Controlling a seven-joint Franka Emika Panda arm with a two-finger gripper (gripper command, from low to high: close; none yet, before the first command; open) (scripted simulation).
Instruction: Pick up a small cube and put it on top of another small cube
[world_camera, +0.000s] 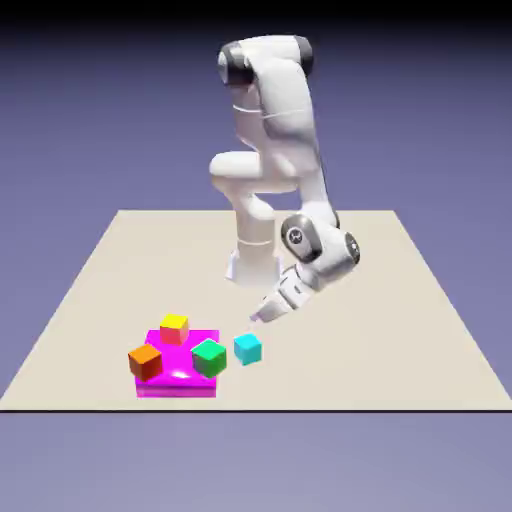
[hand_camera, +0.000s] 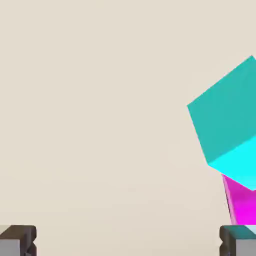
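on the table (world_camera: 400, 300), cyan cube (world_camera: 248, 348) just beside magenta block (world_camera: 178, 378) carrying green cube (world_camera: 209, 357), gripper (world_camera: 262, 315) above it, empty, in the hand view, fingertips (hand_camera: 17, 241) spread wide, cyan cube (hand_camera: 227, 125) off to the right

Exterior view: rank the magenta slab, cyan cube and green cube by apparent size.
1. Magenta slab, clearly largest.
2. Green cube and cyan cube: near alike; green looks slightly bigger but sits nearer the camera, so unranked.
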